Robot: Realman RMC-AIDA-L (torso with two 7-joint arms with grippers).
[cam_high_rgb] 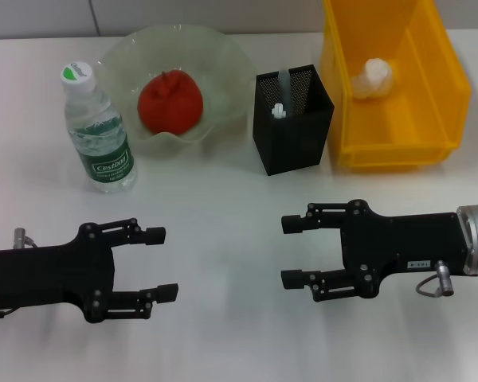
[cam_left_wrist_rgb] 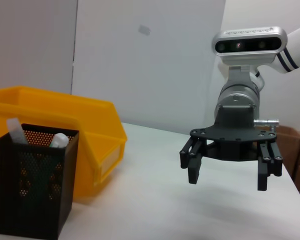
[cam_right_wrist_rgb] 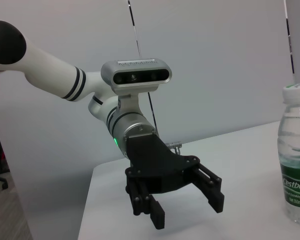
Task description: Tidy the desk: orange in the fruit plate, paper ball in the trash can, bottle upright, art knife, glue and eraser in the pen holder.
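Left gripper (cam_high_rgb: 161, 263), lower left, spread and empty. Right gripper (cam_high_rgb: 290, 251), lower right, likewise. Upper frame: bottle (cam_high_rgb: 97, 133) upright; orange (cam_high_rgb: 170, 102) in fruit plate (cam_high_rgb: 223, 56); paper ball (cam_high_rgb: 374, 77) in yellow trash can (cam_high_rgb: 448, 76); pen holder (cam_high_rgb: 292, 119) holds items.

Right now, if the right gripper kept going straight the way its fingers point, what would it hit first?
The left gripper, probably. The right gripper, open, points across the bare table toward it, and nothing lies between them. Their heights look similar in the wrist views, though depth is uncertain.
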